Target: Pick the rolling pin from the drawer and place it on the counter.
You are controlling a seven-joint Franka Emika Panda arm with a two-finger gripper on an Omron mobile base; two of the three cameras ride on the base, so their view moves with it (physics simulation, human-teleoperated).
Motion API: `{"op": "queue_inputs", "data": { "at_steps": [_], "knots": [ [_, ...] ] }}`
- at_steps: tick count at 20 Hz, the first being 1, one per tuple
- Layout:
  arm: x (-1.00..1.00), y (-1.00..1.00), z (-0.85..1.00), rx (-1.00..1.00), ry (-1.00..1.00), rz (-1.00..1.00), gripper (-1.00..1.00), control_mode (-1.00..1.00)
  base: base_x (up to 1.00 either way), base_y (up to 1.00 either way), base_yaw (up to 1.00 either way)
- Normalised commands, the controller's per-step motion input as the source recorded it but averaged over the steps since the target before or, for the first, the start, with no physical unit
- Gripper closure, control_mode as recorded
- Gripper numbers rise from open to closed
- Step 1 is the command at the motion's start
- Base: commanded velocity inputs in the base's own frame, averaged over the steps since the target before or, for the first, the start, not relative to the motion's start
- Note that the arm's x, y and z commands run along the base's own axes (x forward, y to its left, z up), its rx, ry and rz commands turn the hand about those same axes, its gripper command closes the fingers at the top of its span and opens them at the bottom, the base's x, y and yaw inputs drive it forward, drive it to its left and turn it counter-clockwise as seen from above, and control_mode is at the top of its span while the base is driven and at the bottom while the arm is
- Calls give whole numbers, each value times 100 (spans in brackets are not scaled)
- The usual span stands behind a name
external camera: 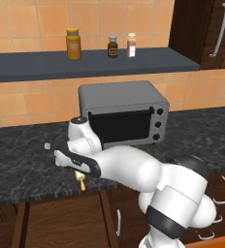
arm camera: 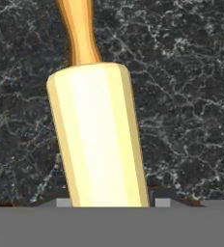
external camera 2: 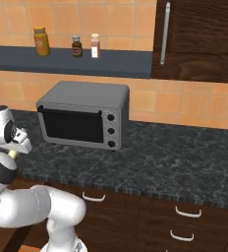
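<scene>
Cream rolling pin [arm camera: 98,137], orange handle

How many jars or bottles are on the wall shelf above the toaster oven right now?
3, all on the shelf: a big yellow jar at left, a small dark bottle in the middle, a pale red-brown shaker at right. None looks hidden.

No text, brand, number or sign can be read anywhere. The three jars [external camera: 112,46] on the wall shelf [external camera: 46,65] carry labels too small and blurred to make out, and the toaster oven [external camera: 126,116] shows three plain knobs with no legible markings
</scene>
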Motion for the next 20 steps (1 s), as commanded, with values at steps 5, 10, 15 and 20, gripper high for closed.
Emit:
{"op": "queue_inputs", "data": {
  "at_steps": [5,10,15,20],
  "knots": [
    [89,-5,-43,0,0,-2,100,-100,0,0,0],
    [61,-1,-43,0,0,0,100,-100,0,0,0],
    [22,0,-24,0,2,0,-100,-100,0,0,0],
    [0,0,0,0,0,0,-100,-100,0,0,0]
  ]
}}
